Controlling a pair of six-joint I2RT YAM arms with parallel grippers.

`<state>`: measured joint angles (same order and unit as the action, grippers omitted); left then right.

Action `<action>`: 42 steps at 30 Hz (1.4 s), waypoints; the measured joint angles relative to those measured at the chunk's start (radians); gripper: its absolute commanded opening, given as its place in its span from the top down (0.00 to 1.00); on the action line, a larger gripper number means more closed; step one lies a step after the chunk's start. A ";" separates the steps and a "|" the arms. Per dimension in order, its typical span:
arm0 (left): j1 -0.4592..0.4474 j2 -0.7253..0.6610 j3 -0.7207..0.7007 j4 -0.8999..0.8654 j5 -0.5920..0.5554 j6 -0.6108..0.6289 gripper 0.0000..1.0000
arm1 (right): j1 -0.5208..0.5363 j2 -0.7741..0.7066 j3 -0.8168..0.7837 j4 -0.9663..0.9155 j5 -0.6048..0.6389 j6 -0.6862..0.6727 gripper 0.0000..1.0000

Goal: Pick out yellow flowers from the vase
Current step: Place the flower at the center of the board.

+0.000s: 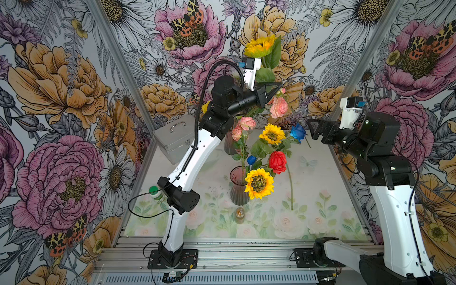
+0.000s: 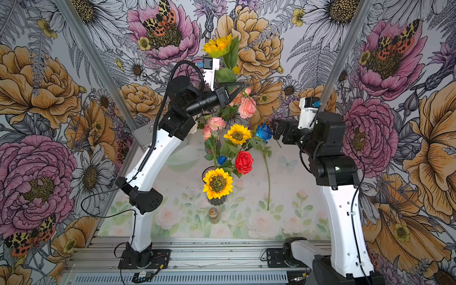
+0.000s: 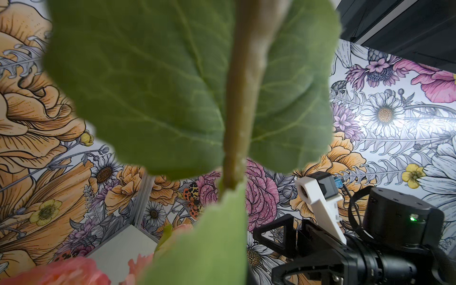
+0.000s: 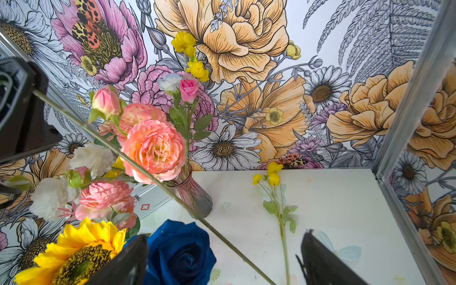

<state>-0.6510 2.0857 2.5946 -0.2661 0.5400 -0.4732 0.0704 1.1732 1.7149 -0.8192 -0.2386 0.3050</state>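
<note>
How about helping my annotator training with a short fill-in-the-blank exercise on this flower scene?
1. The left gripper is shut on the stem of a ____ held high above the vases.
2. The right gripper, beside the blue rose, is ____.
3. In the right wrist view, the yellow spray is outside any vase and lies flat on the ____.

Missing words: sunflower; open; table.
</note>
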 measured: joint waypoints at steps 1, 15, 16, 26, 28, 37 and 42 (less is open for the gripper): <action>-0.010 0.005 0.002 -0.005 0.000 0.002 1.00 | 0.000 0.014 0.005 0.000 -0.013 -0.001 0.06; -0.080 0.010 0.011 -0.031 0.000 0.037 1.00 | 0.064 0.111 0.098 -0.003 -0.081 -0.051 0.25; -0.082 0.010 0.011 -0.032 0.000 0.039 1.00 | 0.069 0.116 0.103 -0.002 -0.081 -0.056 0.30; -0.104 0.011 0.011 -0.045 0.000 0.060 1.00 | 0.097 0.144 0.109 -0.004 -0.082 -0.072 0.70; -0.106 0.011 0.011 -0.045 -0.003 0.065 1.00 | 0.103 0.145 0.109 -0.008 -0.088 -0.075 0.76; -0.113 0.017 0.010 -0.047 -0.025 0.086 0.69 | 0.120 0.138 0.107 -0.035 -0.104 -0.108 1.00; -0.124 0.017 0.010 -0.051 -0.019 0.105 0.13 | 0.106 0.130 0.106 -0.023 -0.058 -0.097 1.00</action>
<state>-0.7753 2.1029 2.6049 -0.3176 0.5209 -0.3687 0.1768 1.3037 1.8206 -0.8421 -0.2962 0.2085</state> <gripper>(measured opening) 0.714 0.068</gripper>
